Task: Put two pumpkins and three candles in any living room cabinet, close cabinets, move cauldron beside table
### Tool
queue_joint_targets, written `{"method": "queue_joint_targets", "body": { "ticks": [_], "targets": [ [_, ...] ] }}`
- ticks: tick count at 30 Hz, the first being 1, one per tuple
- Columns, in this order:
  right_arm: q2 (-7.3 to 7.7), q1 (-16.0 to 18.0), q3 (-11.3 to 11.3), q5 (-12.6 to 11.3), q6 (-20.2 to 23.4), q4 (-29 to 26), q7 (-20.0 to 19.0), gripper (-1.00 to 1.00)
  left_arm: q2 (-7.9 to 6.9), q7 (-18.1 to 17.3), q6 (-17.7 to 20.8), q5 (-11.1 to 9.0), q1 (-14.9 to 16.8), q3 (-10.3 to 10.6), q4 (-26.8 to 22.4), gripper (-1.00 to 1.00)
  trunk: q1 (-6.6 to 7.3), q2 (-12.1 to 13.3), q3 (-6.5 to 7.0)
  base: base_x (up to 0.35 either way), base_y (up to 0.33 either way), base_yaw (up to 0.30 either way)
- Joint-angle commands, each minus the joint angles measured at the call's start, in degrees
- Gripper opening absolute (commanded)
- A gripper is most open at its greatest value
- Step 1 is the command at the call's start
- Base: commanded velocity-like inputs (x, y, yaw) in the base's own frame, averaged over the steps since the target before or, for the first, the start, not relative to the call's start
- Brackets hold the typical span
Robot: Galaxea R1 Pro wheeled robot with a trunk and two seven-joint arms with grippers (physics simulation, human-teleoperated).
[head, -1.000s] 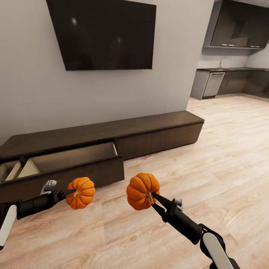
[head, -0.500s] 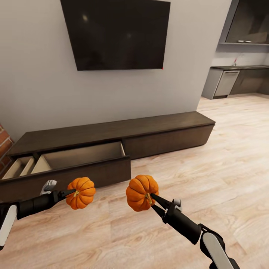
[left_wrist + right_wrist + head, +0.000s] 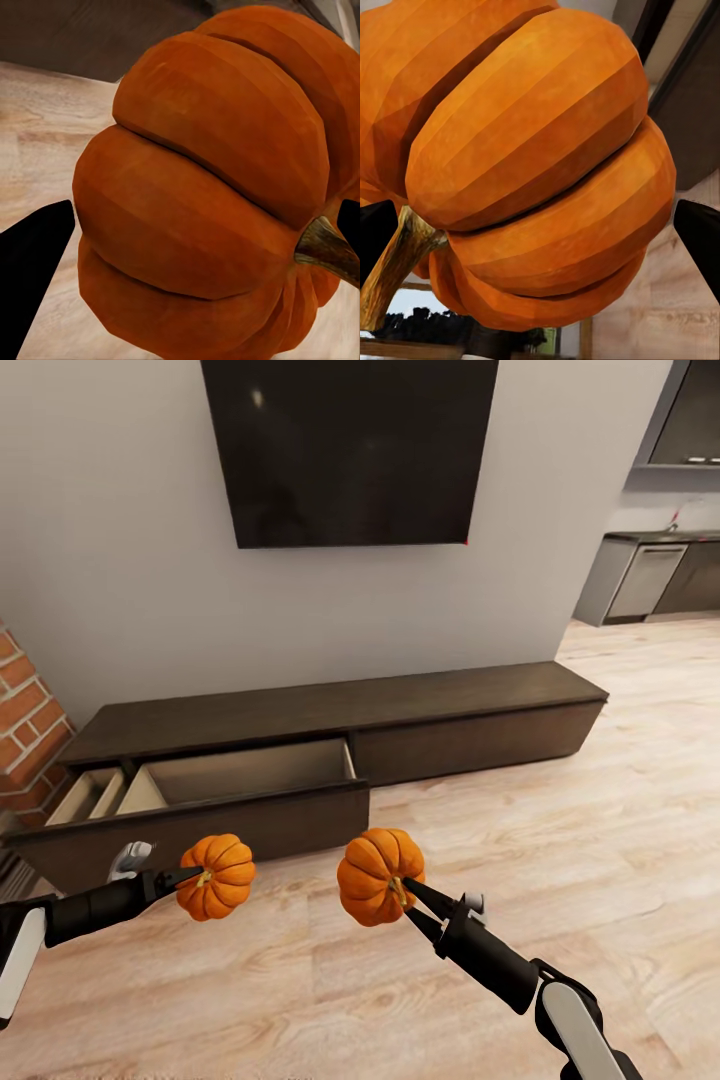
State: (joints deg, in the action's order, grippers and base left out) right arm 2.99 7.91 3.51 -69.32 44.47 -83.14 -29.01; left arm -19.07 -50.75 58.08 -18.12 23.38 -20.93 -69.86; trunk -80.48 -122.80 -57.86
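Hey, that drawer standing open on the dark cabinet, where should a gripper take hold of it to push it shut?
No handle shows, so don't grip the open drawer: press flat on its dark front panel, mid-width, coming from the room side toward the wall. Both grippers, left gripper and right gripper, hold pumpkins, so I'd unload first.

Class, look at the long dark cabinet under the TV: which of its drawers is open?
The left drawer of the cabinet, near the brick wall. It is pulled out, showing pale wood compartments; the front to its right sits flush and shut.
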Motion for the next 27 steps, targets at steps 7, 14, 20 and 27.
{"method": "queue_joint_targets", "body": {
  "ticks": [7, 14, 20, 27],
  "targets": [
    [0.0, 0.0, 0.01, 0.01, 0.0, -0.04, 0.03, -1.0, 0.0, 0.04, 0.05, 0.04, 0.0, 0.01, 0.03, -1.0, 1.54, 2.82, 0.67, 0.0, 0.0, 0.171],
    [0.0, 0.0, 0.03, 0.06, 0.0, -0.08, 0.04, -1.0, 0.0, 0.04, 0.08, 0.01, 0.0, -0.05, 0.04, -1.0, 3.08, 5.63, 1.49, 0.0, 0.0, 0.225],
    [0.0, 0.0, 1.35, 0.14, -0.13, -0.09, 0.12, -1.0, 0.0, 0.04, 0.13, 0.0, 0.0, -0.07, 0.04, -1.0, 4.4, 8.04, 2.33, 0.0, 0.0, 0.26],
    [0.0, 0.0, 1.58, 0.15, -0.17, -0.09, 0.09, -1.0, 0.0, 0.04, 0.19, 0.03, 0.0, -0.07, 0.07, -1.0, 5.94, 10.84, 3.48, 0.0, 0.0, 0.275]
  ]
}}
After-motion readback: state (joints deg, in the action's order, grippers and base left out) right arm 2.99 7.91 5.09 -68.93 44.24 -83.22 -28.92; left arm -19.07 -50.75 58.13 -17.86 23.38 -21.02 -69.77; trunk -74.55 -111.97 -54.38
